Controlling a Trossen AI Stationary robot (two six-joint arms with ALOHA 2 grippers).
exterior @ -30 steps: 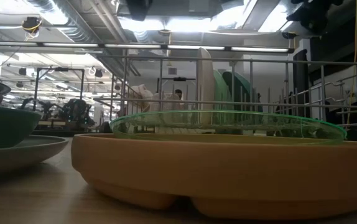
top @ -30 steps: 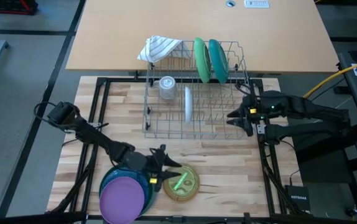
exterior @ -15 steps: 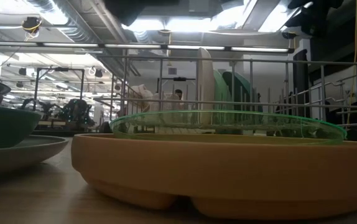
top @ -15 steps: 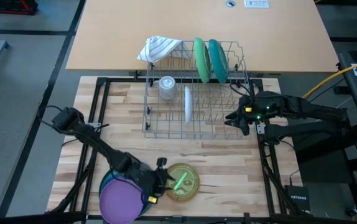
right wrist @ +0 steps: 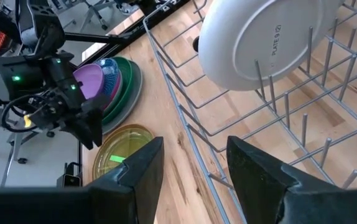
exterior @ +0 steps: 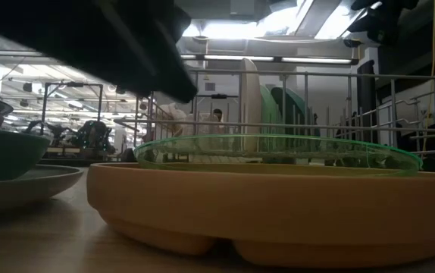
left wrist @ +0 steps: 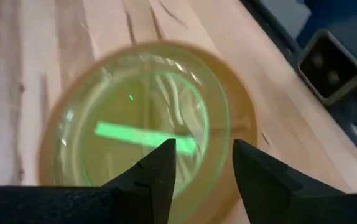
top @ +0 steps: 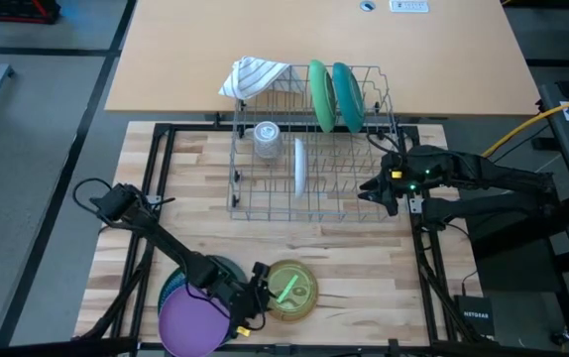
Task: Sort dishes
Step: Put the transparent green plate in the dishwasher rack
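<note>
Beside purple plate (top: 194,319), left fingers (left wrist: 160,171) spread over green dish (top: 286,290); right fingers (right wrist: 142,165) spread beside rack (top: 349,193).

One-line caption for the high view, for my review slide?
Left gripper open beside the clear green plate on the tan plate; right gripper open at the dish rack.

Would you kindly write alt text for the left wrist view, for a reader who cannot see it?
The left gripper, jaws open, hovers over a clear green plate that rests in a tan dish on the wooden table. A dark frame edges the table.
</note>
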